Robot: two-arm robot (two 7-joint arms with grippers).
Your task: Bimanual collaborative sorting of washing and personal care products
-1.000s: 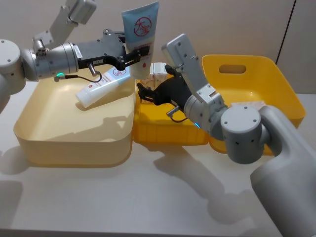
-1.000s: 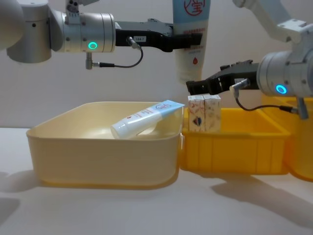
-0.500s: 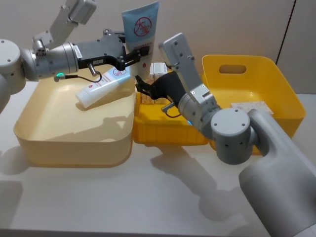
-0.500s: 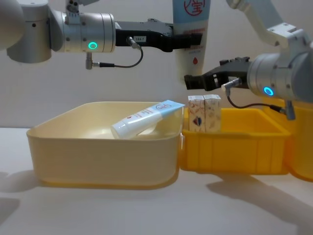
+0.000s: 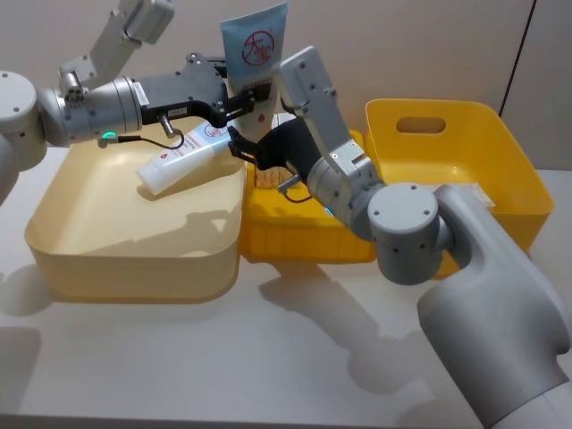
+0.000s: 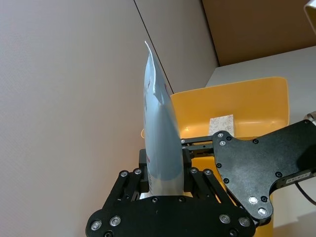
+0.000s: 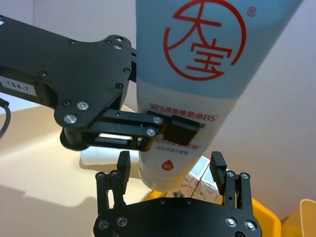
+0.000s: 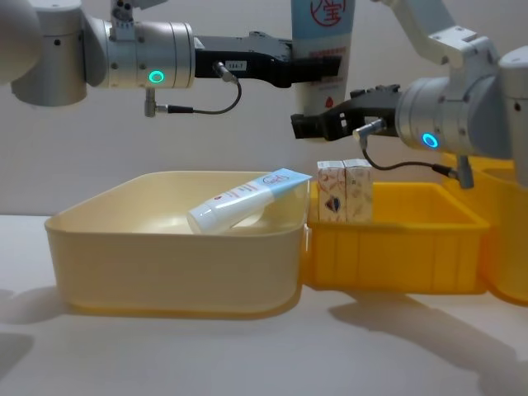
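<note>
From the left, the left gripper [image 5: 244,99] pinches a pale blue-and-white squeeze tube with a red circular logo [image 5: 256,46] upright, flat end up, over the seam between the cream plastic bin [image 5: 134,261] and the small yellow plastic bin [image 5: 304,244]. The right gripper [image 5: 239,146], fingers spread, straddles the tube's lower cap end from the right.

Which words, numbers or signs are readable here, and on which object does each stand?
"大宝" in a red circle, with ®: on the held tube, in the left gripper, the open right gripper at its lower end.
"98%纯度维他命B5": same tube, under that circle; finer lines below blurred.
"184-7": white label on the left gripper.
Too small to read: the lying tube, the cartons.
</note>
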